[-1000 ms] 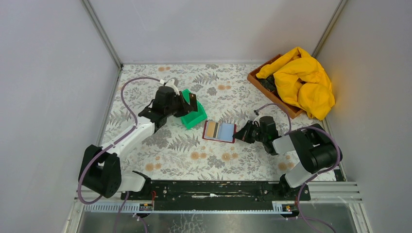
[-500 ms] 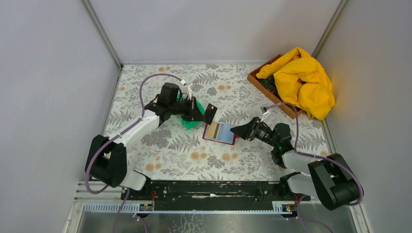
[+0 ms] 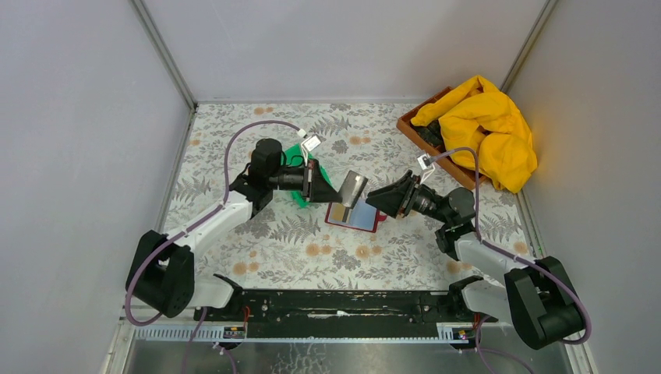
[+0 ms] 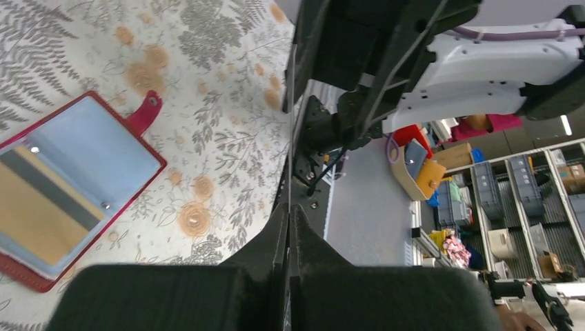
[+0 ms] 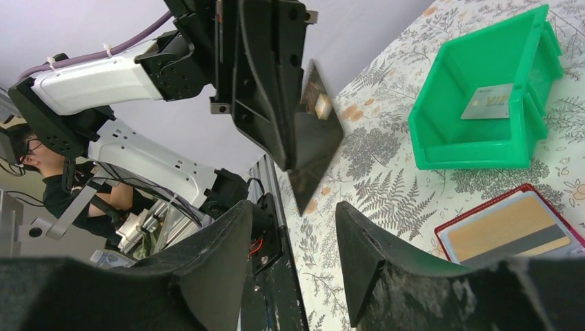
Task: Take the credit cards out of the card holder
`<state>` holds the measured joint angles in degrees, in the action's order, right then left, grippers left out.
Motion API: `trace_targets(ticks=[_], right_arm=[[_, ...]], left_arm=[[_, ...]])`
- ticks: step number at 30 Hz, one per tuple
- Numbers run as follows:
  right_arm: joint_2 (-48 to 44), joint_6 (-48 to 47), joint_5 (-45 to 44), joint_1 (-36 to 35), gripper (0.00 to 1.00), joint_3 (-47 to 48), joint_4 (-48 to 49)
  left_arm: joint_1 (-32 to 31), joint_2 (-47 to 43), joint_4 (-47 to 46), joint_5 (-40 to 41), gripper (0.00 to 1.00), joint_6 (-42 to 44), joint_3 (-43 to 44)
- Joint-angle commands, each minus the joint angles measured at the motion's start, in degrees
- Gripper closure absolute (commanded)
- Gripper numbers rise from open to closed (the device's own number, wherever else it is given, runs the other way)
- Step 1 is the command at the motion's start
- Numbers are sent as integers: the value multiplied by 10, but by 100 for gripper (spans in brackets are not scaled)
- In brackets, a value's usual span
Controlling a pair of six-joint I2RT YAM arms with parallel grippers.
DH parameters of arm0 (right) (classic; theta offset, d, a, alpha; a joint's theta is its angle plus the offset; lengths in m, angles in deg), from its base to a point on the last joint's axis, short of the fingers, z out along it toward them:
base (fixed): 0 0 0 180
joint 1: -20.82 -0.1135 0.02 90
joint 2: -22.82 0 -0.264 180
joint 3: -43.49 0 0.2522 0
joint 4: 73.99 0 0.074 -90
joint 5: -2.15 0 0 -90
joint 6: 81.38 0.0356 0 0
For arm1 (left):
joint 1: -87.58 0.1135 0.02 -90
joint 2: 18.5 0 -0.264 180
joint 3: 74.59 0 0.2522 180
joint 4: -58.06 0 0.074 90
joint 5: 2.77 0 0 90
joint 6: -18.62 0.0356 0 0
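Where the two arms meet over the middle of the counter, the left gripper (image 3: 334,190) has its jaws clamped on one edge of a grey card (image 3: 355,187). The card is raised off the counter and tilted, one corner down, its face toward the right gripper (image 3: 376,204), whose jaws stand apart just beside it, touching nothing. Below them the holder (image 3: 366,218) lies open and flat, its long axis running left to right, with the snap tab on the blue-sleeve side. A gold card (image 3: 340,212) sits in its left half, its grey stripe on the side toward the blue sleeve. Behind the left gripper, which hides most of it from above, a green bin (image 5: 483,148) holds a silver card (image 5: 488,103). A wooden tray (image 3: 411,128) under a yellow cloth (image 3: 483,128) fills the far right corner.
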<state>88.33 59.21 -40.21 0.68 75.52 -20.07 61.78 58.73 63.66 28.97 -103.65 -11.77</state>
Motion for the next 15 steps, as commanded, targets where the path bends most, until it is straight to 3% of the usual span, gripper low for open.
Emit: trace_targets(ticks=[1,10,15], right_arm=[[6,2,25,-2,45,12,38],[15,21,42,-3,49,18,69],[21,26,42,-3,63,14,79]], left_arm=[[-8,-11,-104,-50,100,-50,-13],[-33,3,-125,-57,100,-62,-18],[-50,9,-169,-61,100,-87,-28]])
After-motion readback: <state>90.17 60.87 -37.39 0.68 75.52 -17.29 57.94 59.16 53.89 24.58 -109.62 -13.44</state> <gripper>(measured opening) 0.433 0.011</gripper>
